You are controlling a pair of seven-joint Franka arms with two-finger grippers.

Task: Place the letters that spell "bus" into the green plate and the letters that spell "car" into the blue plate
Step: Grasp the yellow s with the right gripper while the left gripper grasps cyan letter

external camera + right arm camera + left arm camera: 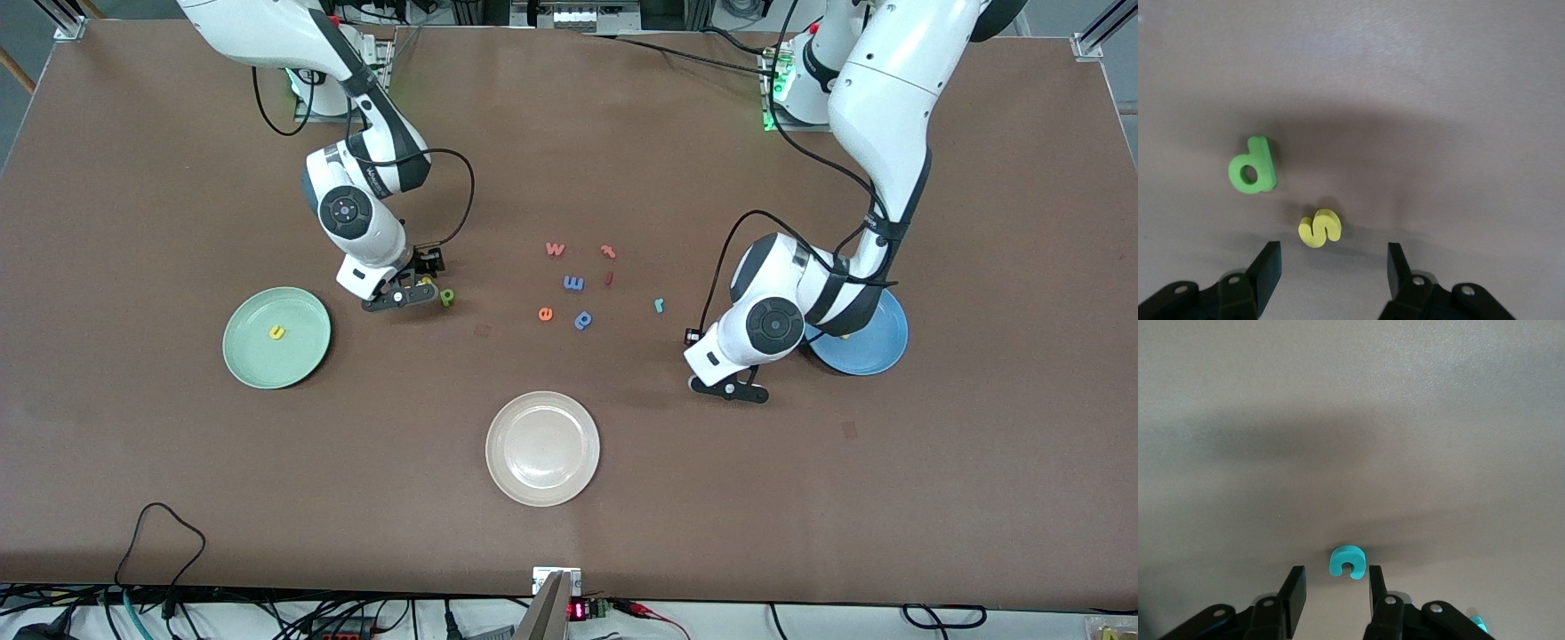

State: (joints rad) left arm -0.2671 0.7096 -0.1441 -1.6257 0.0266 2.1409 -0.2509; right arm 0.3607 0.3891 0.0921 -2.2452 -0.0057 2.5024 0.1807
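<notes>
The green plate (pixel 258 364) holds the yellow "u" (pixel 277 332). My right gripper (pixel 404 296) (pixel 1333 250) hangs open, low over the table beside that plate. The yellow "s" (pixel 1319 228) lies just ahead of its fingertips, with the green "d" (pixel 447 296) (pixel 1252 173) beside it. My left gripper (pixel 731 389) (pixel 1336 577) is open, low over the table next to the blue plate (pixel 876 351), which the left arm partly covers. The teal "c" (pixel 1347 561) lies just past its fingertips, not between them. The teal "r" (pixel 659 305) lies mid-table.
An off-white plate (pixel 542 449) sits nearer the front camera, mid-table. Loose letters lie in the middle: a red "w" (pixel 555 249), a red hooked letter (pixel 608 252), a blue "m" (pixel 574 283), an orange "e" (pixel 545 313), a blue "p" (pixel 583 319).
</notes>
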